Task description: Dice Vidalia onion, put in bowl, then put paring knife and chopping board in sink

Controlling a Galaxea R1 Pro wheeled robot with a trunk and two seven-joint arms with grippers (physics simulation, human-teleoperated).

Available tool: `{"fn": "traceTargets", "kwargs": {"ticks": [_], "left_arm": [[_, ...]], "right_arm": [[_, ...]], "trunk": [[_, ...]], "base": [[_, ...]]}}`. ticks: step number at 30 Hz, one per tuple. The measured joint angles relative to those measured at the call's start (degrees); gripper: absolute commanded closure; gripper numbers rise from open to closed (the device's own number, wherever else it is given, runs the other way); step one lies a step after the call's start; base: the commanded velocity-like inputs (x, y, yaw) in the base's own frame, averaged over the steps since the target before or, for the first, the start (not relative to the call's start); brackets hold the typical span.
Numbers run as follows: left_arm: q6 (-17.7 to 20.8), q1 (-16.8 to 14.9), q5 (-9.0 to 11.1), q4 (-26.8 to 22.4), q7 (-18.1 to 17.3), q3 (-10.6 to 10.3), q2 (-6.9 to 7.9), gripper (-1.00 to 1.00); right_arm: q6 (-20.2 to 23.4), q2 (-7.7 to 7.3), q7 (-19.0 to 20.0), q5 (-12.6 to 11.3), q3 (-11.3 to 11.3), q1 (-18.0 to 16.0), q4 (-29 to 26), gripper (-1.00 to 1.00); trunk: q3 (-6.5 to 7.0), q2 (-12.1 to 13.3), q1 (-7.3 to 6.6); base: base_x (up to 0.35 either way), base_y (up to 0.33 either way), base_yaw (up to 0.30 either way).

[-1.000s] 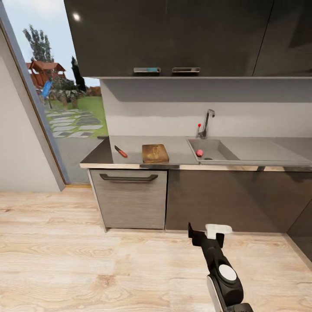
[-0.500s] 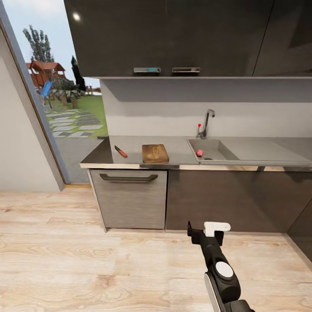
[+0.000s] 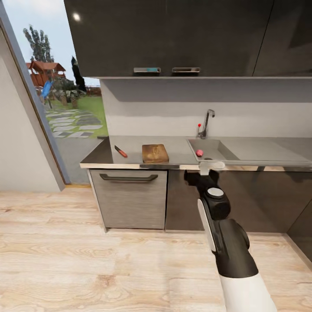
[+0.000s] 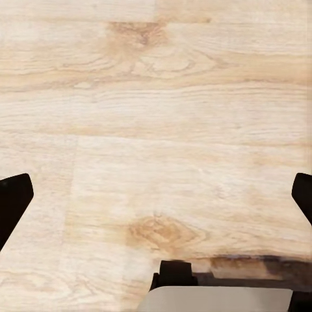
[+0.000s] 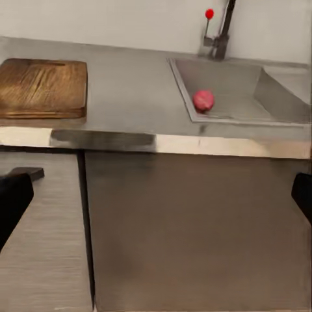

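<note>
Well, I had the right gripper (image 3: 200, 173) raised in front of the countertop (image 3: 130, 147) edge, just below the sink (image 3: 214, 151), its fingers spread wide apart and holding nothing. My left gripper (image 4: 156, 195) hung over the wooden floor (image 4: 156, 117), likewise parted and empty. The onion (image 3: 199, 152) sat in the basin near the drain. The chopping board (image 3: 155, 153) lay with its long axis running front to back; the paring knife (image 3: 121, 151) lay left of it, angled, red handle toward the counter's front edge.
</note>
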Motion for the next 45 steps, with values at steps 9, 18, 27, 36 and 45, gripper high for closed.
{"fn": "traceTargets", "kwargs": {"ticks": [9, 18, 27, 36, 45], "left_arm": [[0.0, 0.0, 0.0, 0.1, 0.0, 0.0, -0.04, -1.00], [0.0, 0.0, 0.0, 0.1, 0.0, 0.0, -0.04, -1.00], [0.0, 0.0, 0.0, 0.1, 0.0, 0.0, -0.04, -1.00], [0.0, 0.0, 0.0, 0.1, 0.0, 0.0, -0.04, -1.00], [0.0, 0.0, 0.0, 0.1, 0.0, 0.0, -0.04, -1.00]], "right_arm": [[10.4, 0.00, -1.2, 0.6, 3.2, -26.6, 13.2, -1.00], [10.3, -0.01, -1.2, -4.3, 3.2, -36.7, 27.9, -1.00], [10.3, -0.01, -0.8, -6.4, 3.2, -37.2, 28.9, -1.00], [10.4, -0.01, 0.3, -6.8, 3.2, -37.2, 28.9, -1.00], [10.7, 0.00, 9.1, -7.6, 3.2, -37.2, 28.9, -1.00]], "trunk": [[0.00, 0.0, 0.00], [-0.01, 0.0, -0.01], [0.00, 0.0, -0.03], [0.00, 0.0, -0.03], [-0.01, 0.0, -0.03]], "base": [[0.000, 0.000, 0.000], [0.060, 0.020, 0.000], [0.234, 0.156, 0.000], [0.256, 0.180, 0.000], [0.256, 0.083, 0.000]]}}
